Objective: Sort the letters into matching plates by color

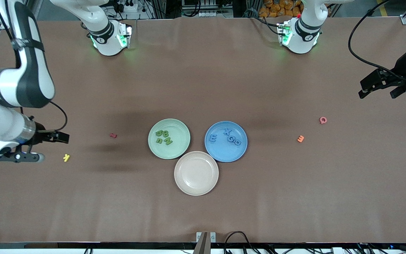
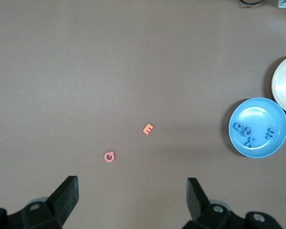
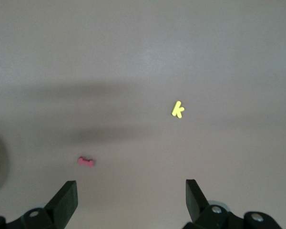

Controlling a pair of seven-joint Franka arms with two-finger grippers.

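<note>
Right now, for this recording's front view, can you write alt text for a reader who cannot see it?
Green letters lie in the pale green plate and blue letters in the blue plate; a cream plate sits nearer the camera. Both grippers are open: the left gripper waits at the table's right end and the right gripper is moving over its left part.

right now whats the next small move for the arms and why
Probably none beyond the right arm pulling away and the left staying parked. The green foam letters all lie in the pale green plate, the blue foam letters in the blue plate. Left gripper and right gripper are open, empty.
</note>
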